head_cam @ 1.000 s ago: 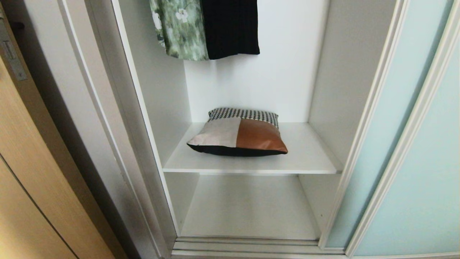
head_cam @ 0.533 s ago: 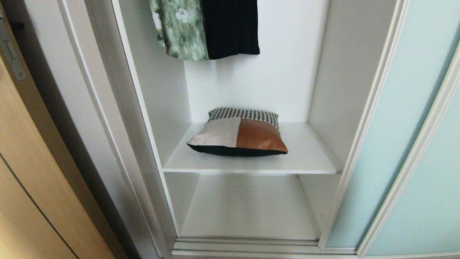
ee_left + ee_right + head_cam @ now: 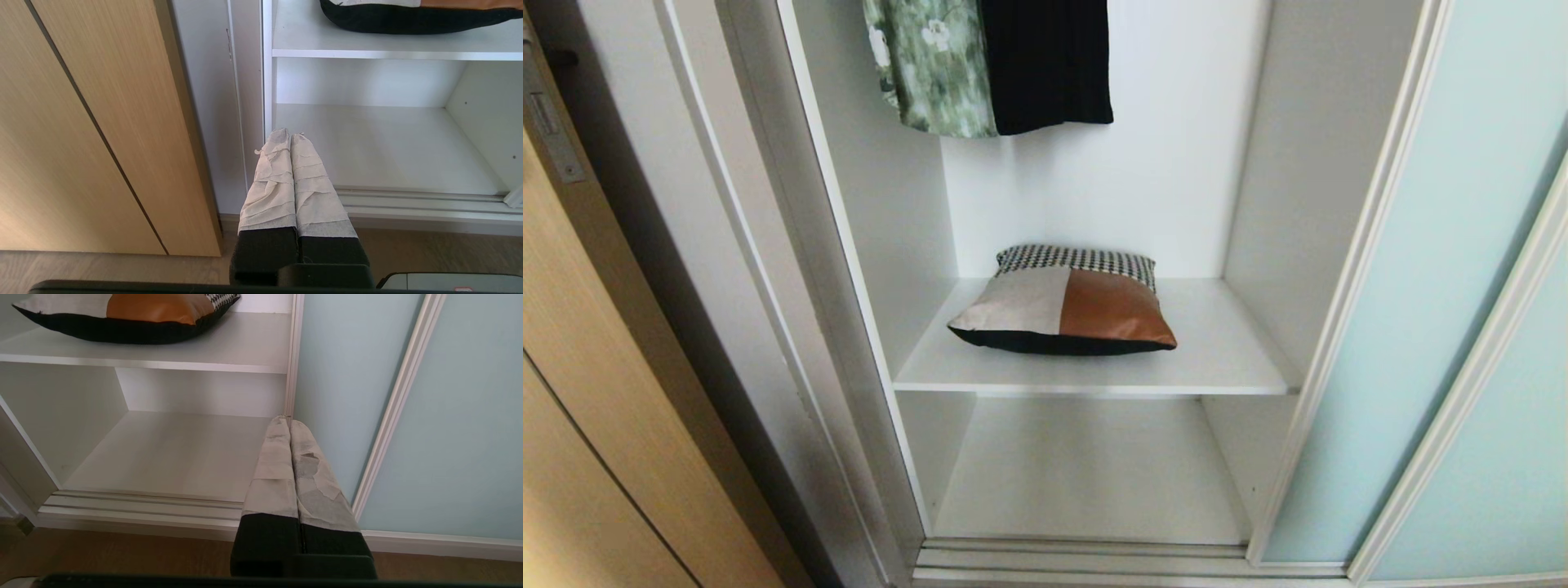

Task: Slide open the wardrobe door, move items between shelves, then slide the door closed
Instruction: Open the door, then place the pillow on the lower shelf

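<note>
The wardrobe stands open. Its frosted pale blue-green sliding wardrobe door [image 3: 1413, 286] is pushed to the right, and a second pale panel [image 3: 1519, 425] overlaps it further right. A square cushion [image 3: 1066, 306] with beige, rust-brown and houndstooth patches lies flat on the upper white shelf [image 3: 1225, 351]. Nothing lies on the lower shelf [image 3: 1086, 474]. Neither arm shows in the head view. My left gripper [image 3: 290, 136] is shut and empty, low by the wardrobe's left post. My right gripper [image 3: 288, 421] is shut and empty, low by the door's [image 3: 339, 375] edge. Both are below the cushion [image 3: 155, 308].
A green floral garment [image 3: 931, 65] and a black one [image 3: 1045, 61] hang above the cushion. A tan wood-grain door [image 3: 572, 367] stands at the left. The door track [image 3: 1086, 559] runs along the wardrobe's foot, with wood floor [image 3: 122, 551] in front.
The frame bar of the far-right pale panel has slid further right. The cushion, the shelves and the rest of the view have not shifted.
</note>
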Controlling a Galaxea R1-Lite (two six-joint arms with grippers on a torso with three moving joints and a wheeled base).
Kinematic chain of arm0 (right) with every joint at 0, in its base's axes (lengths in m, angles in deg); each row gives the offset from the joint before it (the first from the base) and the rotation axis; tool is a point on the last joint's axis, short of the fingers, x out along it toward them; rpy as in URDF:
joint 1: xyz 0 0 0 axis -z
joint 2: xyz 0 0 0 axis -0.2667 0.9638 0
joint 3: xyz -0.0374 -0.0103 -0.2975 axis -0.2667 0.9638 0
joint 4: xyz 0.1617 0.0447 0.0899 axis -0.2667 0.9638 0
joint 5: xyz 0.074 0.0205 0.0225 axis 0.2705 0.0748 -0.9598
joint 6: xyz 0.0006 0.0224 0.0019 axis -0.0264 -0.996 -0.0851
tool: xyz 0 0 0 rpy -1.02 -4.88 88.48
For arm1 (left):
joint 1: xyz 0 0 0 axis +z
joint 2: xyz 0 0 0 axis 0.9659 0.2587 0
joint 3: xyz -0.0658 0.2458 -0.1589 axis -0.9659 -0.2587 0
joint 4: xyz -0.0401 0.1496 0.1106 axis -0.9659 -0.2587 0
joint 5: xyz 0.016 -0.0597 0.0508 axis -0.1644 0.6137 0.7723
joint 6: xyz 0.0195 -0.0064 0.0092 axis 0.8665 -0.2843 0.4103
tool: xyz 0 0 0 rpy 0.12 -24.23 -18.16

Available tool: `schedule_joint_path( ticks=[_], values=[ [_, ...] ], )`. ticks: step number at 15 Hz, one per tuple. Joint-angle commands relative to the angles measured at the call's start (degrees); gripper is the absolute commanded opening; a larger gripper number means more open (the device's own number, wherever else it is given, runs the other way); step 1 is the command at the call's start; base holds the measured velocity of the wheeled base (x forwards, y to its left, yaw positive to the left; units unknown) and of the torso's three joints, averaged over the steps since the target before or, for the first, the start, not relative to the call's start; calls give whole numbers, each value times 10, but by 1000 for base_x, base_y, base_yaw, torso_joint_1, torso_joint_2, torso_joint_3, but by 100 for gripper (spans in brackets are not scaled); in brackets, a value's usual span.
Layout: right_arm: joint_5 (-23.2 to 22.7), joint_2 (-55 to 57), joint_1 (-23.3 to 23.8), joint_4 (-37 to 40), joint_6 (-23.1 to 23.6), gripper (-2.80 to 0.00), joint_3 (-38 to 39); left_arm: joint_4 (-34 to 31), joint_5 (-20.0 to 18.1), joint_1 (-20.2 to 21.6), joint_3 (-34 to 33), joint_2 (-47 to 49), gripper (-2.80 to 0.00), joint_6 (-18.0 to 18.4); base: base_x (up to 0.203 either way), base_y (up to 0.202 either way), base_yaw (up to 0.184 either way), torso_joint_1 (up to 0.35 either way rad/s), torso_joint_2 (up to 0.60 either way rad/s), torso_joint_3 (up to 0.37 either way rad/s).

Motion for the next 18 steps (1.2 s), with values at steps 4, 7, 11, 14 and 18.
schedule_joint_path(
  ticks=[4, 7, 11, 14, 18],
  values=[
    [0, 1, 0, 0, 3, -280, 0, 0, 0, 0, 0, 1, -280, 0, 0, 0, 0, 0, 0, 0],
    [-1, -1, 0, 4, 42, -280, 0, 0, 0, 0, 0, 1, -280, 0, 0, 0, 0, 0, 0, 0],
    [-1, -1, 1, 6, 50, -280, -5, 0, 0, 0, 0, 1, -280, 0, 0, 0, 0, 0, 0, 0],
    [2, 68, -2, 39, 42, -280, -152, 0, 0, 0, 0, 2, -280, 0, 0, 0, 0, 0, 0, 0],
    [-26, 269, -15, 92, 19, -280, -402, 0, 0, 0, 0, 2, -280, 1, 0, 0, 0, 0, 0, 0]
  ],
)
